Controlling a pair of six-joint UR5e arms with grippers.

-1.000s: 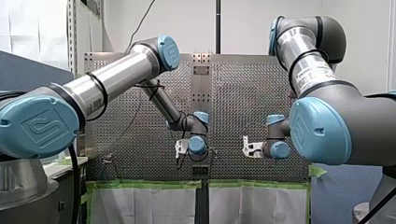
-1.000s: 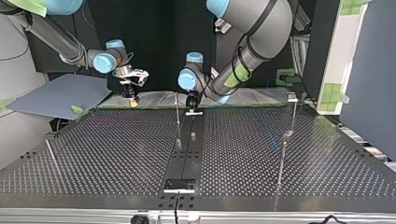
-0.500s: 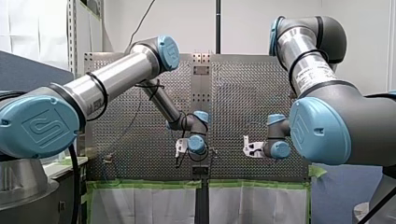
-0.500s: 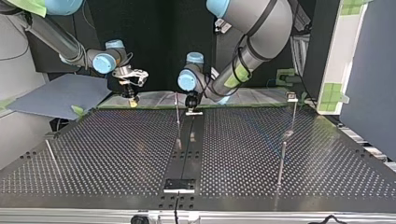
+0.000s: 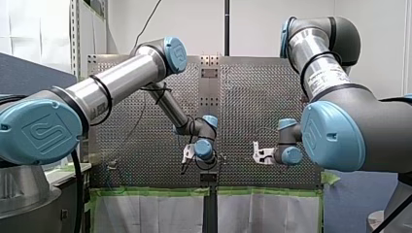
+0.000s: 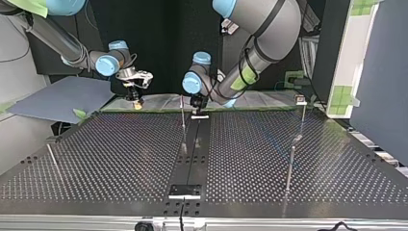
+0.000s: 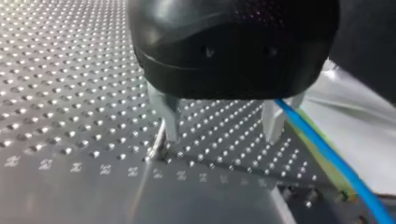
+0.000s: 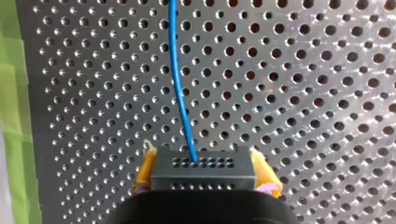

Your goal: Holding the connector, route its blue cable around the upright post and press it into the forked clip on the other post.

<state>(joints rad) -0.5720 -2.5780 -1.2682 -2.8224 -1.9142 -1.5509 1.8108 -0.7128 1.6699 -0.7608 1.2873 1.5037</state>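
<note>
Stretching across the top view, one perforated table (image 6: 120, 159) is lying under two arms that are reaching in from its far side. My left arm (image 6: 260, 33) is coming in at that view's right and hanging its gripper over the far middle. My right arm (image 6: 57, 38) is coming in at the left and hanging over the far left.

Four thin posts are standing on the table, as far as I can count. The middle post (image 6: 183, 125) is standing far back. The headed post (image 6: 301, 118), at the far right, is bearing a small pale top. The near right post (image 6: 289, 168) is standing closer, and the left post (image 6: 52, 158) is leaning at the near left.

My left gripper (image 7: 222, 133) is showing two metal fingers spread apart, with nothing between them. My right gripper (image 6: 136, 101) is pinching one black connector (image 8: 204, 164) between its two yellow pads (image 8: 145, 170).

One blue cable (image 8: 180, 93) is running from the connector out over the table, and in the left wrist view it is passing just beside one finger.
</note>
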